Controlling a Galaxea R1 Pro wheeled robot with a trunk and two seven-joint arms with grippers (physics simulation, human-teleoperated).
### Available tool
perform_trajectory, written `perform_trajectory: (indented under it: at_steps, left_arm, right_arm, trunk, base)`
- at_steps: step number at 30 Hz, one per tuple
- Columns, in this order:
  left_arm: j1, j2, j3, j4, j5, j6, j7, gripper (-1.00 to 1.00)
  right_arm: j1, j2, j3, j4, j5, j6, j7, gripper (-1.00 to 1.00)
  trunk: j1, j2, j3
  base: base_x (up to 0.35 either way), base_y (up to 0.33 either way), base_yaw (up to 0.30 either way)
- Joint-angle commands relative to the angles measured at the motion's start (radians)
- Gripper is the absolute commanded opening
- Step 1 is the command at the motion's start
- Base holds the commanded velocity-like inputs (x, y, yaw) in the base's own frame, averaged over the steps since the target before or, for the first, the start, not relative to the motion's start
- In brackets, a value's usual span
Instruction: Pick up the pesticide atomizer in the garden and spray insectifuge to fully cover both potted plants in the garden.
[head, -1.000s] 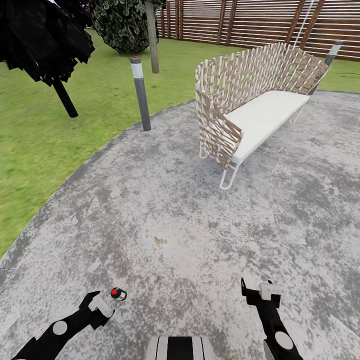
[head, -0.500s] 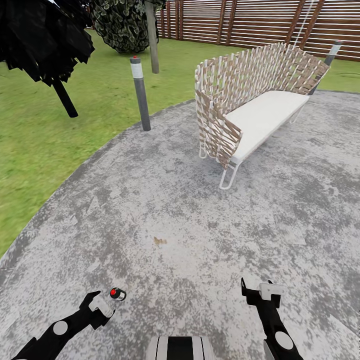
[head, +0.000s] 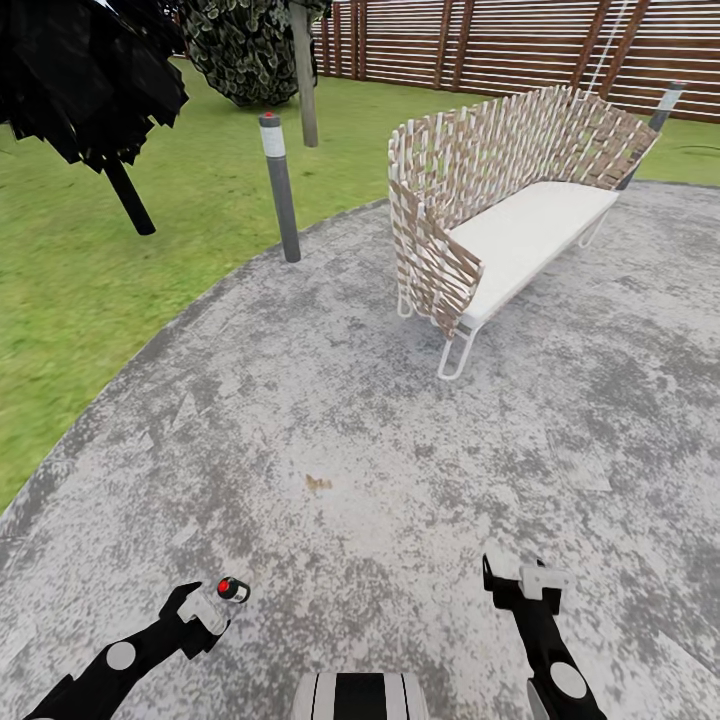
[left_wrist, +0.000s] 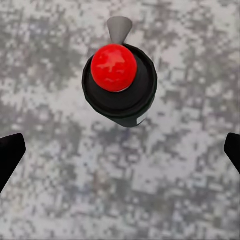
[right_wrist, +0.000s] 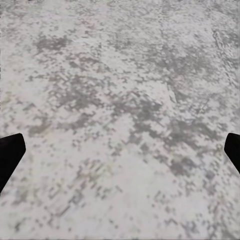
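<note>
Mottled grey paving of the round patio (head: 330, 420) spreads beneath both arms, speckled pale and dark, with green lawn (head: 80, 260) curving round it on the left gripper's side and a brown slatted fence (head: 480, 40) along the far edge. Well ahead of the right gripper (head: 520, 578) stands a curved bench (head: 500, 190) with a woven tan-and-white back, a smooth white seat and thin white wire legs. Ahead of the left gripper (head: 205, 600), at the patio's edge, rises a slim grey bollard post (head: 280, 190) with a pale band below its red-dotted cap. Just beyond the left gripper's fingertips (left_wrist: 10, 152) sits a small, round, dark object with a glossy red dome (left_wrist: 114, 67) and a pale grey tip; whether this is the pesticide atomizer cannot be told. Both grippers' fingers are spread wide apart, holding nothing; the right fingertips (right_wrist: 10, 152) frame bare paving.
</note>
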Motion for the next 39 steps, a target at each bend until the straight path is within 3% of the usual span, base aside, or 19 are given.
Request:
perform_trajectory:
  at_steps: [1, 14, 39]
  left_arm:
    - [0.000, 0.000, -0.001, 0.000, -0.006, -0.005, 0.000, 1.00]
    - [0.000, 0.000, -0.001, 0.000, -0.006, -0.005, 0.001, 1.00]
    - [0.002, -0.001, -0.002, 0.000, -0.007, -0.004, 0.000, 1.00]
  right_arm:
    - [0.000, 0.000, 0.001, -0.005, 0.001, -0.002, -0.004, 1.00]
    - [0.000, 0.000, 0.001, -0.022, 0.002, -0.002, -0.004, 1.00]
    - [0.000, 0.000, 0.001, -0.023, 0.002, -0.001, -0.004, 1.00]
  trunk:
    - [0.000, 0.000, -0.001]
    - [0.000, 0.000, -0.001]
    - [0.000, 0.000, -0.001]
  base:
    - [0.000, 0.000, 0.000]
    - [0.108, -0.053, 0.000]
    - [0.005, -0.002, 0.000]
